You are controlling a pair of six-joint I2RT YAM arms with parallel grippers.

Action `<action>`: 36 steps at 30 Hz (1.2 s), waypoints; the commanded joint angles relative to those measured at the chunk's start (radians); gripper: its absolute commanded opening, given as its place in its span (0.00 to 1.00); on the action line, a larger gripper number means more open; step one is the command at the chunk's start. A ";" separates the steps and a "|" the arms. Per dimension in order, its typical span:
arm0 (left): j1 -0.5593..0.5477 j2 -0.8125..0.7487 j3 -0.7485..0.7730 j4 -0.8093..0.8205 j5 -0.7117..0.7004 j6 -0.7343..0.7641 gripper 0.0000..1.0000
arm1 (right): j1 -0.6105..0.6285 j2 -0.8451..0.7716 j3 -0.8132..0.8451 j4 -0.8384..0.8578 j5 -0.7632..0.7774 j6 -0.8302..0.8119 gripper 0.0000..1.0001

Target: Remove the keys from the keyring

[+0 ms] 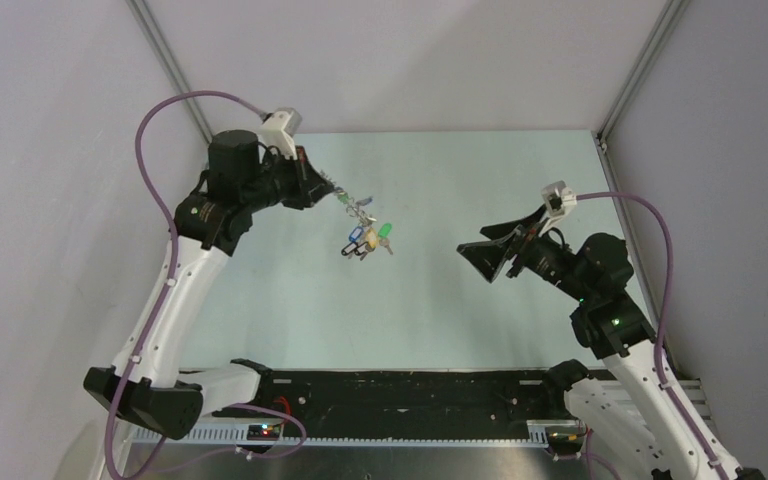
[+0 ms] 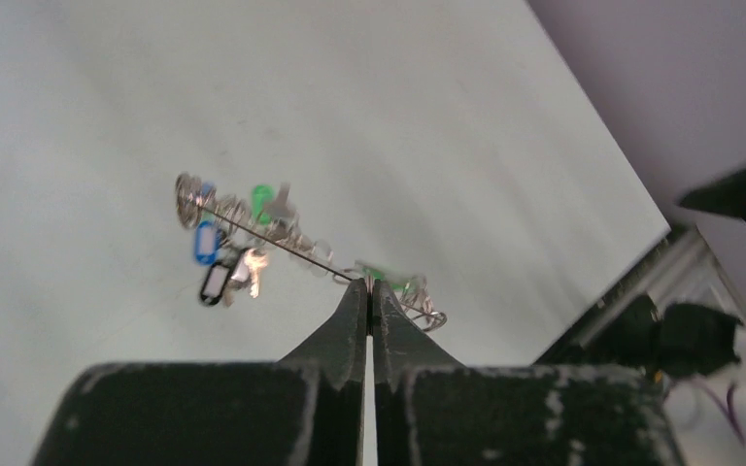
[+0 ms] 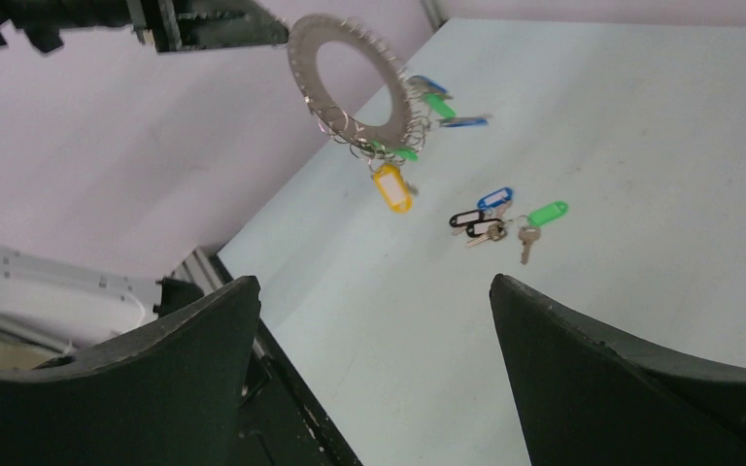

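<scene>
Our left gripper (image 2: pixel 370 283) is clamped on the rim of the keyring (image 3: pixel 303 60), held up above the table (image 3: pixel 641 146); our right gripper (image 3: pixel 369 291) gapes wide, well apart from it; we judge the ring stiff and light, its keys (image 3: pixel 437 104) dangling freely, best pinched at the flat rim; blur hides how many hang there; some loose keys (image 3: pixel 491 218) lie below.

— What are the arms (image 1: pixel 600 285) like?
— White links (image 1: pixel 165 310), black joints (image 1: pixel 228 165), a purple cable (image 1: pixel 195 95) trailing off each.
— And the fingers (image 3: pixel 631 379)?
— Matte black, broad, tapering to thin tips, speckled pale along the edges.
</scene>
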 commanded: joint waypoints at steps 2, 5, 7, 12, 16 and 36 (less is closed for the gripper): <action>-0.167 -0.042 0.062 0.010 0.109 0.183 0.00 | 0.128 0.040 0.043 0.138 0.063 -0.108 0.94; -0.226 -0.047 0.067 0.005 0.112 0.239 0.00 | 0.153 0.058 0.043 0.158 0.063 -0.131 0.93; -0.256 -0.046 0.067 0.005 0.158 0.266 0.00 | 0.161 0.069 0.043 0.156 0.062 -0.137 0.94; -0.353 -0.050 0.062 0.006 0.215 0.336 0.00 | 0.165 0.082 0.043 0.109 0.053 -0.182 0.93; -0.403 -0.035 0.073 0.006 0.233 0.358 0.00 | 0.195 0.106 0.042 0.060 0.083 -0.220 0.95; -0.511 -0.029 0.163 0.007 0.241 0.406 0.00 | 0.449 0.426 0.039 0.521 0.240 -0.277 0.95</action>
